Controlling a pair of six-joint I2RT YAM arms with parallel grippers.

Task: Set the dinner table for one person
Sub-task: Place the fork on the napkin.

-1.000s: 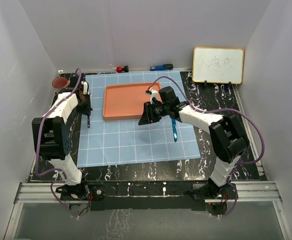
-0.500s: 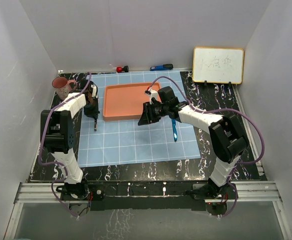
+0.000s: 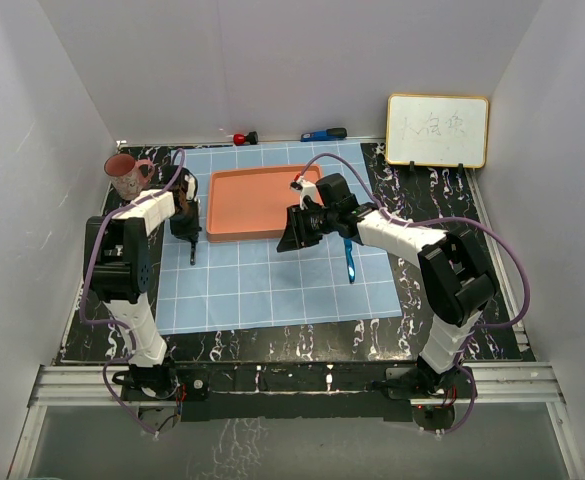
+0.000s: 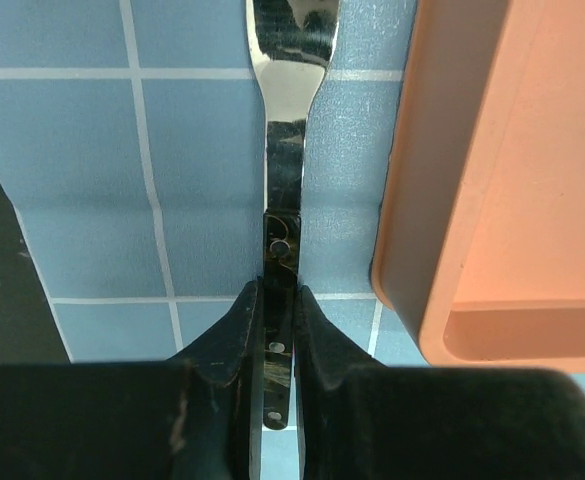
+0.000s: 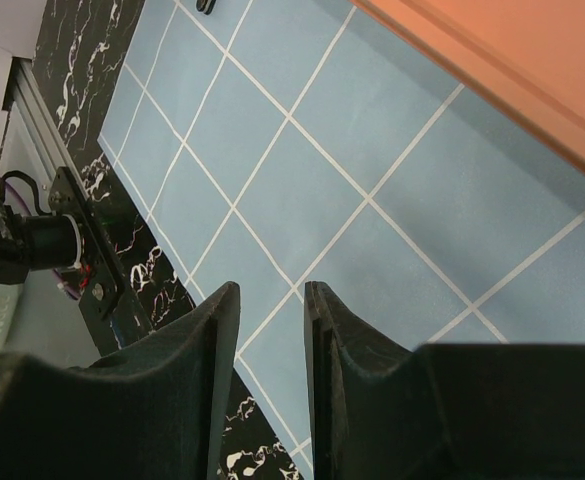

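My left gripper point(image 3: 187, 228) point(image 4: 278, 290) is shut on the black riveted handle of a piece of steel cutlery point(image 4: 284, 170) point(image 3: 192, 250). It holds the cutlery over the light-blue gridded cloth point(image 3: 262, 280), just left of the orange tray point(image 3: 257, 200) point(image 4: 512, 200). My right gripper point(image 3: 292, 238) point(image 5: 270, 290) hovers open over the cloth at the tray's front edge, with nothing between its fingers. A blue-handled utensil point(image 3: 349, 262) lies on the cloth under the right arm. The black marble dinner table point(image 3: 442, 290) lies beneath everything.
A pink mug point(image 3: 125, 175) stands at the table's back left corner. A red-tipped tool point(image 3: 240, 138) and a blue-handled tool point(image 3: 324, 134) lie along the back edge. A whiteboard point(image 3: 437, 130) leans at the back right. White walls enclose three sides.
The left arm has shifted slightly right and down over the cloth beside the tray, carrying the cutlery and uncovering more of the mug. The right arm has not moved.
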